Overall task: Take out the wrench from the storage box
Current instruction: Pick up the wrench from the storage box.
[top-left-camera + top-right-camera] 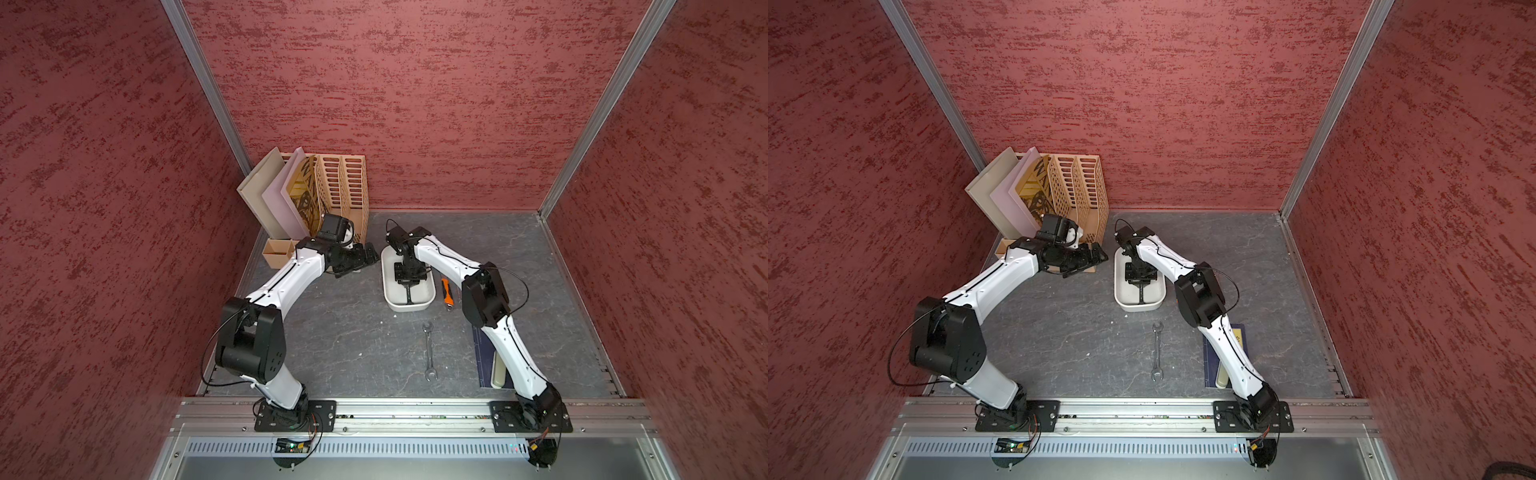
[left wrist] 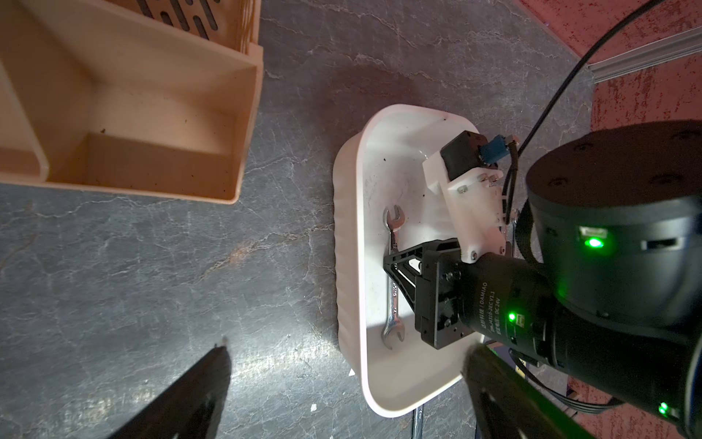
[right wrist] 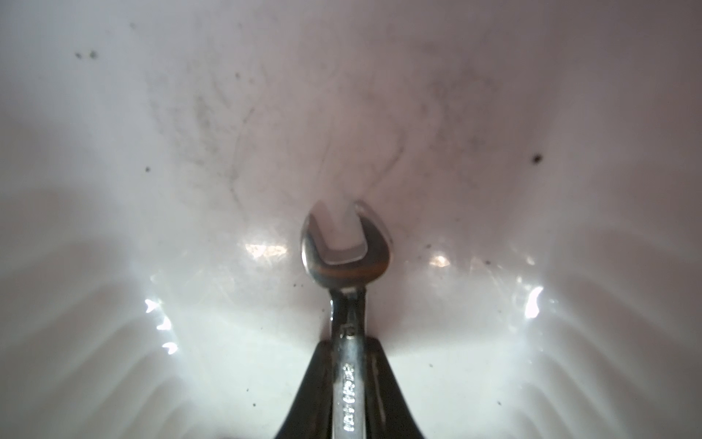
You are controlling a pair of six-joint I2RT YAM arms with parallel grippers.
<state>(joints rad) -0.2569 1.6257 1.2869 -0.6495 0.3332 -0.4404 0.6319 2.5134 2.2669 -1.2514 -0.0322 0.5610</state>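
The white storage box point(image 1: 388, 291) point(image 1: 1119, 296) stands mid-table. Inside it, a silver wrench point(image 2: 395, 232) point(image 3: 347, 266) lies lengthwise close to the floor of the box point(image 2: 349, 266). My right gripper point(image 1: 409, 291) point(image 3: 348, 342) reaches down into the box, and its dark fingers press on both sides of the wrench's shaft. From above the arm hides part of the wrench. My left gripper point(image 1: 370, 255) point(image 2: 349, 351) hovers open and holds nothing, left of the box beside the tan rack.
A second wrench point(image 1: 429, 352) point(image 1: 1157, 352) lies on the table in front of the box. An orange-handled tool point(image 1: 446, 293) lies right of the box. The tan slatted rack point(image 1: 340, 187) and a small tan tray point(image 1: 277, 253) stand at the back left. A dark blue mat point(image 1: 484, 357) lies under the right arm.
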